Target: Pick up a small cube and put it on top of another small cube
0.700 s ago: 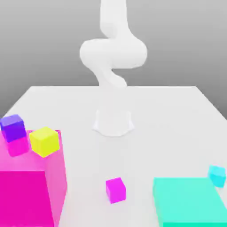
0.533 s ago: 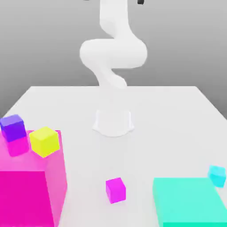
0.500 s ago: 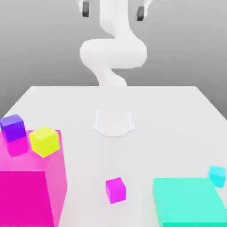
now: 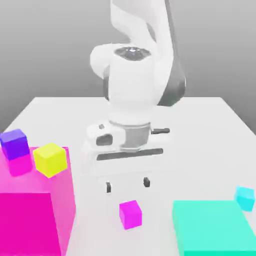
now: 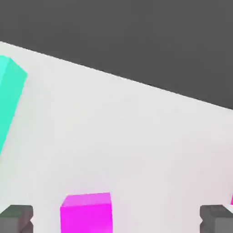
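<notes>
From my station I see the arm (image 4: 134, 75) bent low over the white counter (image 4: 200, 135), its pincer (image 4: 127, 185) pointing down with the two dark fingertips (image 4: 108, 187) standing wide apart and nothing between them. The small magenta cube (image 4: 130, 214) sits on the counter just below the pincer and a little nearer the exterior camera, not touched by either finger. In the hand view the same cube (image 5: 86, 213) lies between the two grey fingertips (image 5: 16, 218), closer to one than to the other, with bare counter (image 5: 136, 150) stretching beyond it. On the exterior view's left stands the huge magenta block (image 4: 30, 220), and on its top I can see a small yellow cube (image 4: 50, 159), tilted, near the block's edge. Beside it sits a second small magenta cube (image 4: 20, 165) with a small purple cube (image 4: 15, 143) stacked on top of it. On the exterior view's right lies a large flat teal block (image 4: 212, 227), whose corner also shows in the hand view (image 5: 10, 91), and a small cyan cube (image 4: 245, 197) rests on the counter just beside its far corner. The cube under the pincer stands well apart from both big blocks.
</notes>
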`<state>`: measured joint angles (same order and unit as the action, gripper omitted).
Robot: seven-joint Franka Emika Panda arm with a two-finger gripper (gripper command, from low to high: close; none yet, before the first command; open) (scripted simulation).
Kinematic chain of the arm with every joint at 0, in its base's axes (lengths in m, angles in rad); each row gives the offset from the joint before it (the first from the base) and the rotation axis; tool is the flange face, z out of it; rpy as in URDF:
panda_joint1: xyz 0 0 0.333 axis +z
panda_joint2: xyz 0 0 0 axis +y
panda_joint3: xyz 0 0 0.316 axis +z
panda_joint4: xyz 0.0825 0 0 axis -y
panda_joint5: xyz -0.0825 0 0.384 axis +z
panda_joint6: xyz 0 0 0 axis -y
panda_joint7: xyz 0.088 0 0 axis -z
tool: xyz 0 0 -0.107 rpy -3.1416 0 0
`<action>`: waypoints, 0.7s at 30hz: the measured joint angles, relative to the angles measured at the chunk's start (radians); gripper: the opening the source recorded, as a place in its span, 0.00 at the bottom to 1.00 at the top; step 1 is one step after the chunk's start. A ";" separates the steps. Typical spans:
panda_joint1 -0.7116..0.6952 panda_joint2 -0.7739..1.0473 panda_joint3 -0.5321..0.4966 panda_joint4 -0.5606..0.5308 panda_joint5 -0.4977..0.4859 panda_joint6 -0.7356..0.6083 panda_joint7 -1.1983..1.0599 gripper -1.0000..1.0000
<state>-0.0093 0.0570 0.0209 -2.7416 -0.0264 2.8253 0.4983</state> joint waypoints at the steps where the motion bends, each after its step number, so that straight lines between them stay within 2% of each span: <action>1: 0.003 0.035 -0.001 -0.004 0.011 0.026 -0.012 0.50; 6: 0.005 0.216 -0.004 0.020 0.009 0.170 -0.016 0.50; 7: 0.009 0.248 -0.009 0.026 0.006 0.196 -0.015 0.00; 14: 0.008 0.254 -0.009 0.027 0.002 0.200 -0.011 0.00; 21: -0.006 0.049 0.006 -0.007 0.021 0.029 -0.008 0.00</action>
<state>-0.0151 0.1060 0.0266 -2.7485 -0.0050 2.8546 0.4906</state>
